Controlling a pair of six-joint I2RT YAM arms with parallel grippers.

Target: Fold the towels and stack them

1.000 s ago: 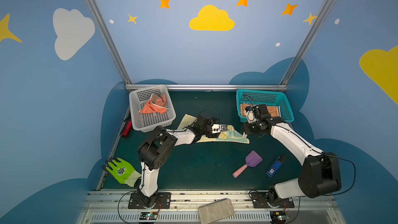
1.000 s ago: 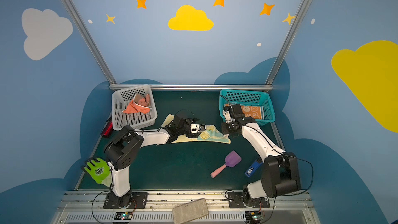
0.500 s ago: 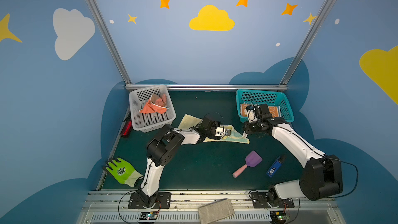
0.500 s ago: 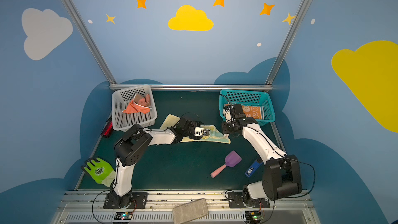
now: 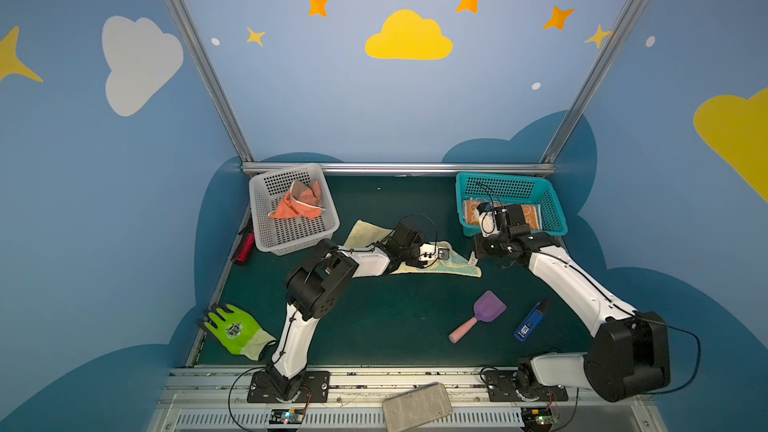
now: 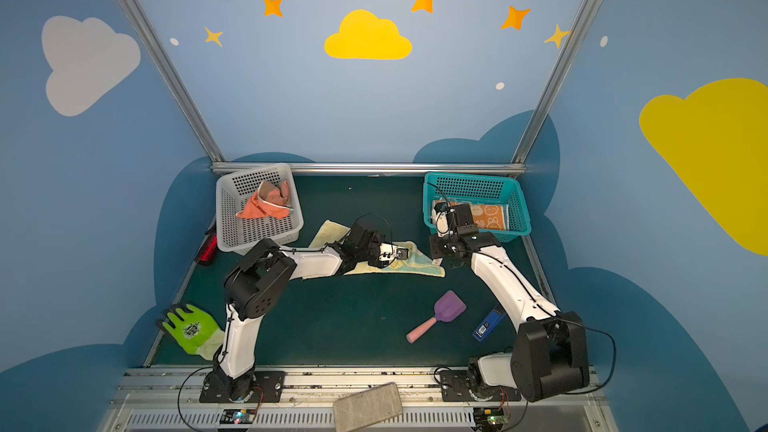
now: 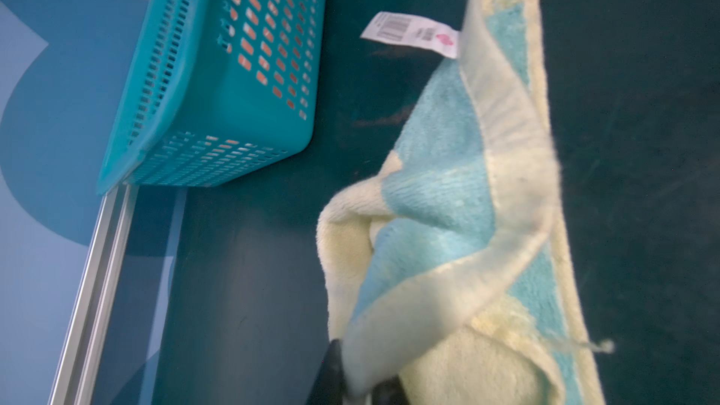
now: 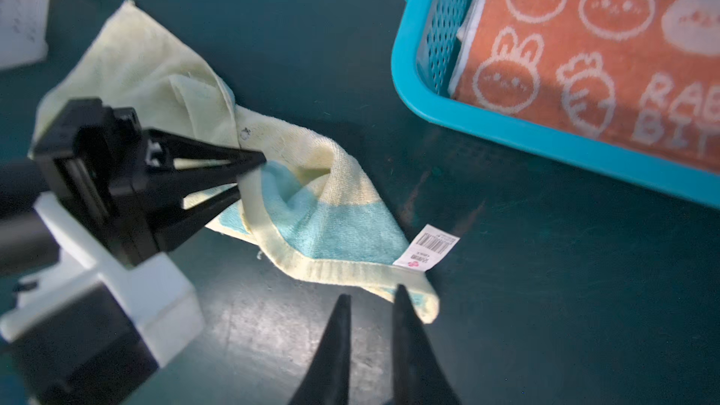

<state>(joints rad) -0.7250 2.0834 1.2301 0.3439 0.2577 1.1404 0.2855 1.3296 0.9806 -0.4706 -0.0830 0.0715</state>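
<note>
Striped towel (image 5: pixel 459 264) lies on the mat (image 5: pixel 386 326) mid-table, between the grey basket (image 5: pixel 257 218) and the teal basket (image 5: pixel 555 214), and is partly covered by the left arm. Its far-left corner is flat and its right end is rumpled. Left gripper (image 8: pixel 251 177): clamped on a raised fold of the yellow hem, so that end is lifted off the mat. In the left wrist view the cloth drapes away from the fingertips (image 7: pixel 333 368) toward the label (image 7: pixel 413 33), which sticks out at the corner nearest the teal basket. Right gripper (image 8: pixel 372 292): jaws drawn in to a narrow slit, tips just short of the hem at the towel's end corner, just beside the label. The cloth is not pinched there. In both top views the right wrist sits just in front of the teal basket's near wall. Rabbit towel (image 8: pixel 584 52) lies flat inside the teal basket, orange side up. Salmon towel (image 5: pixel 291 209) is crumpled in the grey basket. Glove (image 5: pixel 235 330) is at the mat's front-left edge. Purple scoop (image 5: pixel 484 311) is front right, well apart from the striped towel.
</note>
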